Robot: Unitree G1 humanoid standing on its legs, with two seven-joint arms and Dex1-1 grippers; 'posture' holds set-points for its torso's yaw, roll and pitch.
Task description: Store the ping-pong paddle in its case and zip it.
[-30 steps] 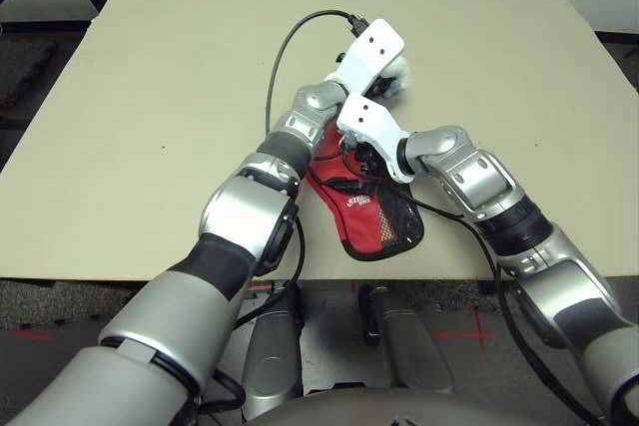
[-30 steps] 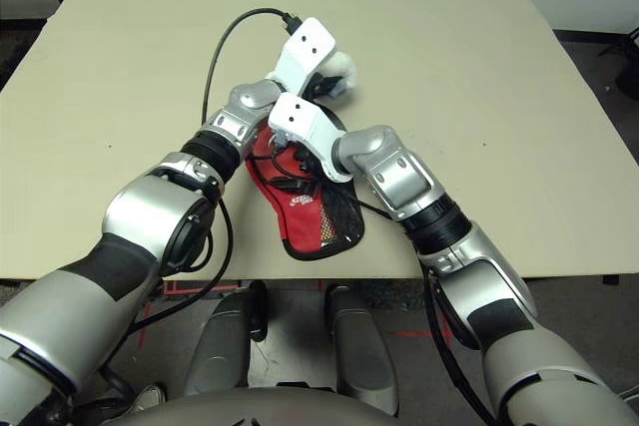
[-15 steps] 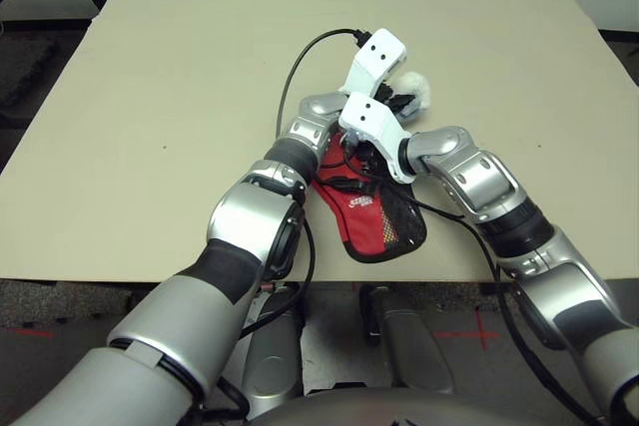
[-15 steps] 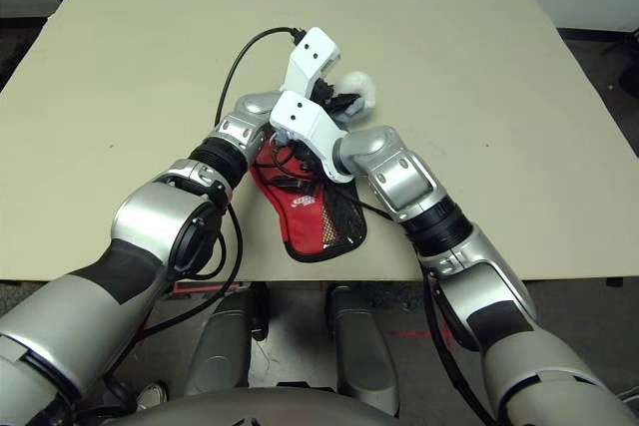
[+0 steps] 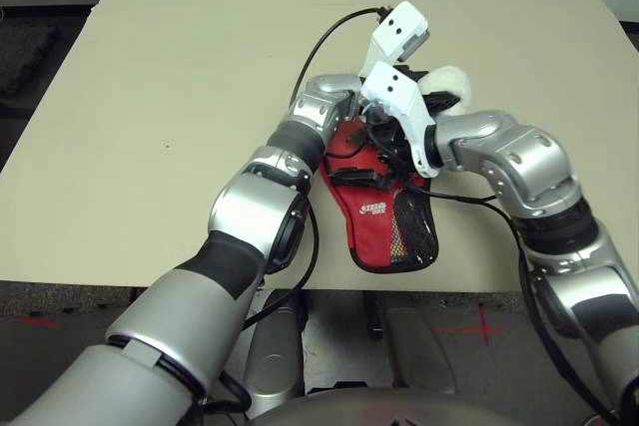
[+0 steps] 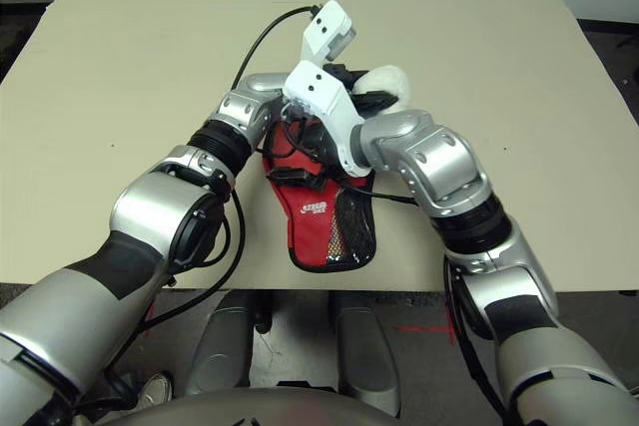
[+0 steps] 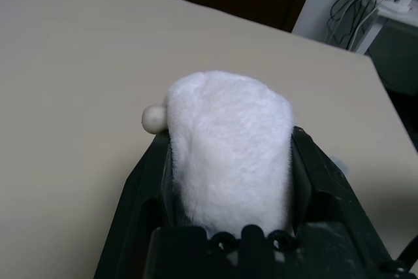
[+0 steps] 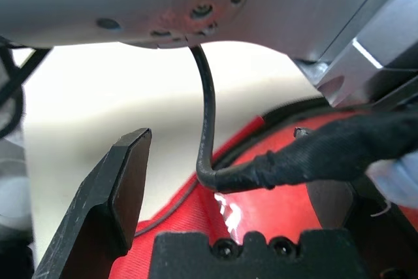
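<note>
Lying flat near the table's front edge, the red paddle-shaped fabric case (image 5: 384,221) waits while the left gripper (image 7: 228,181) clasps a white fluffy lump (image 7: 228,148); the right gripper (image 8: 241,181) hovers spread above.

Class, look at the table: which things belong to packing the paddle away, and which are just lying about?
Belongs to the job:
- the case, red, flat on the table near its front edge
- left gripper and right gripper, above the case
- white fluffy lump with its small pale ball, in the left gripper

Lying about:
- nothing
</note>
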